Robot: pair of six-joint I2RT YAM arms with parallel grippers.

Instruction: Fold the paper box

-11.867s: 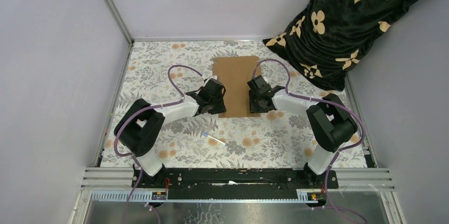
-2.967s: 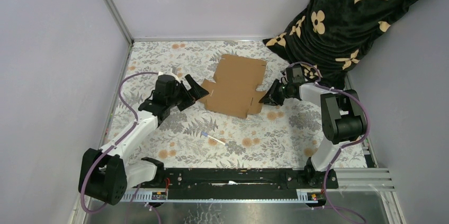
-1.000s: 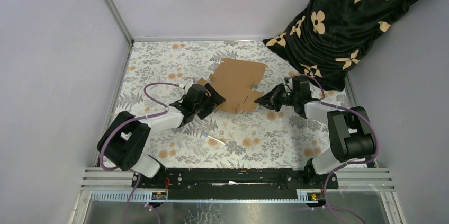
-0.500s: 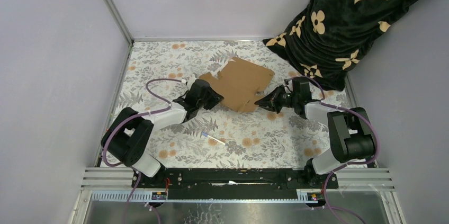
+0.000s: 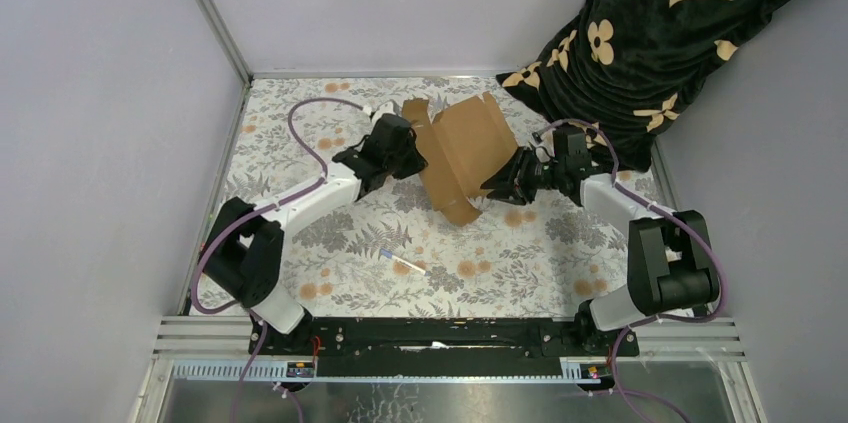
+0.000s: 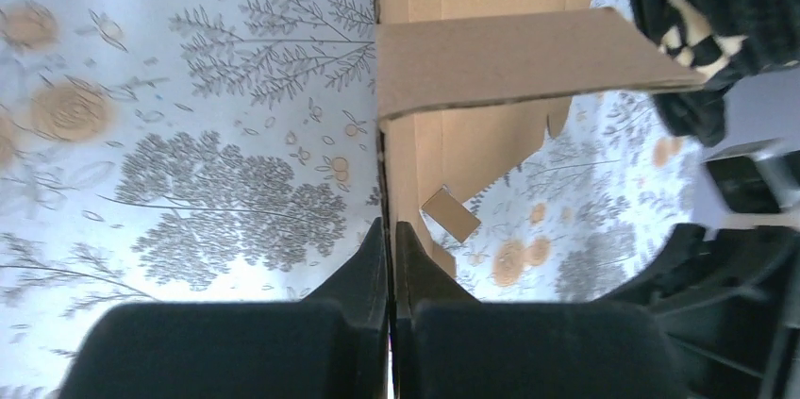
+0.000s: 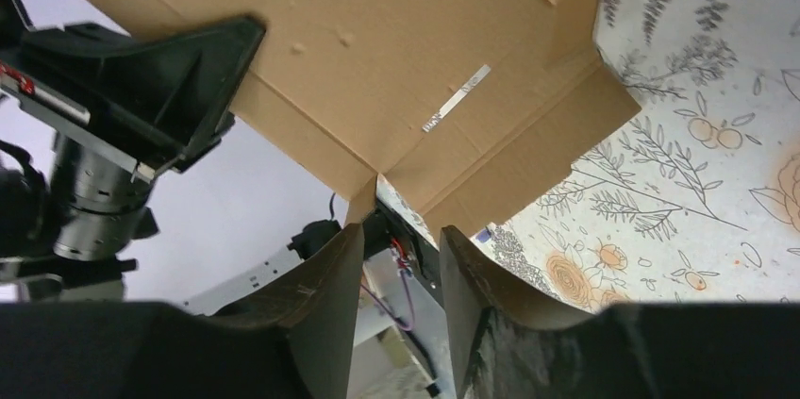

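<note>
Step in hand, I'd judge: getting the flat sheet up so a side panel can be creased.

To do it well:
- The L gripper (image 6: 390, 241) should be anchoring, pinching firm w/o sliding.
- The paper box (image 5: 465, 148) should be bending along a scored line, not mid-panel.
- The R gripper (image 7: 396, 229) needs a real bite before pushing, or the sheet is likely slipping out.

Pose:
- The L arm is reaching far fwd over the floral table (image 5: 560, 253), jaws clamped on the cardboard's left edge.
- The box is hanging tilted mid-table between both grippers. Its lower corner is down by the cloth; touching or not, can't tell.
- The R arm is stretching in low from the right. Its jaws are parted, w/ a notch of the sheet sitting at their mouth, not squeezed as far as visible.
</note>
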